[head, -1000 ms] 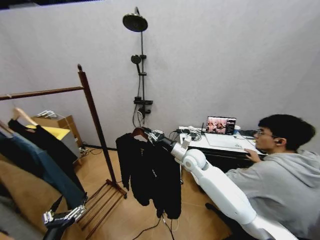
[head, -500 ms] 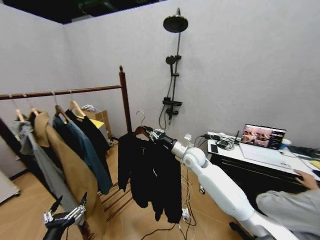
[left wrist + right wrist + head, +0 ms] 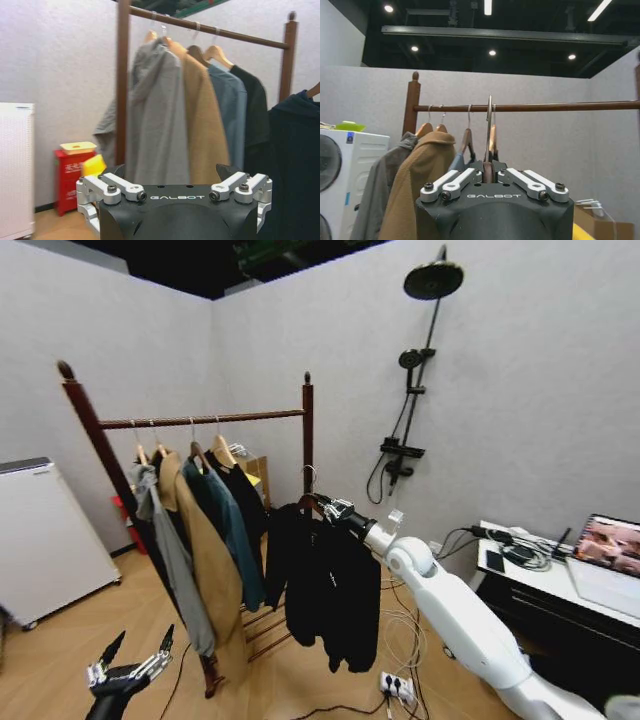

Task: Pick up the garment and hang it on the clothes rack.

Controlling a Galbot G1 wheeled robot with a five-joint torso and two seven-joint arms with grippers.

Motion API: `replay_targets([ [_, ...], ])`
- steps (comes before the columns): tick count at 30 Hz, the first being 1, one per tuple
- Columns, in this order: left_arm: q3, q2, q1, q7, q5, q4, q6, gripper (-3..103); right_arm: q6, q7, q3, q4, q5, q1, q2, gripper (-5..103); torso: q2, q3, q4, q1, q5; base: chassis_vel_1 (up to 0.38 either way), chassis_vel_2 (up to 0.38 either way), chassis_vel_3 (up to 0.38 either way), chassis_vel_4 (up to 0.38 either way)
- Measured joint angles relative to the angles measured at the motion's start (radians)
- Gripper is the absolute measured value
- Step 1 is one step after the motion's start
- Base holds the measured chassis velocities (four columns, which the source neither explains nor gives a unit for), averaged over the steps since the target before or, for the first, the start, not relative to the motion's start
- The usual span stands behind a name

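The garment [image 3: 320,585] hangs from my right gripper [image 3: 333,508], clenched on its hanger, right of the clothes rack [image 3: 205,419]; my left gripper [image 3: 128,668] idles near, fingers spread.

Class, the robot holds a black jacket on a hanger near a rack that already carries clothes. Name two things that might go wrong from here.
1. The clothes rack bar already carries four garments; its free stretch lies near the right post, so the hook may land on a neighbouring hanger.
2. The garment hangs long from the right hand, above floor cables, and might snag on them.
The left hand hangs low, open.
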Motion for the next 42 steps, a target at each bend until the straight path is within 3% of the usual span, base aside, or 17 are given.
replay_targets([
  [8, 0.0, 0.0, 0.0, 0.0, 0.0, 0.0, 0.0, 100, -0.018, 0.004, 0.048, -0.015, -0.015, 0.006, -0.004, 8, 0.0, 0.0, 0.0007, 0.0, 0.0, 0.107, 0.12, 0.111, 0.104],
  [13, 0.0, 0.0, 0.0, 0.0, 0.0, 0.0, 0.0, 100, -0.033, 0.002, 0.105, 0.005, -0.007, -0.022, -0.036, 8, 0.0, 0.0, -0.0007, 0.0, 0.0001, 0.015, 0.016, 0.003, 0.01],
  [33, 0.0, 0.0, 0.0, 0.0, 0.0, 0.0, 0.0, 100, -0.07, 0.025, 0.195, 0.066, 0.023, -0.077, -0.124, 8, 0.0, 0.0, 0.0, 0.0, 0.0001, 0.0, 0.0, 0.0, 0.0],
  [42, 0.0, 0.0, 0.0, 0.0, 0.0, 0.0, 0.0, 100, -0.074, 0.111, 0.227, 0.019, -0.01, -0.083, -0.133, 8, 0.0, 0.0, 0.0, 0.0, 0.0002, 0.0, 0.0, 0.0, 0.0],
])
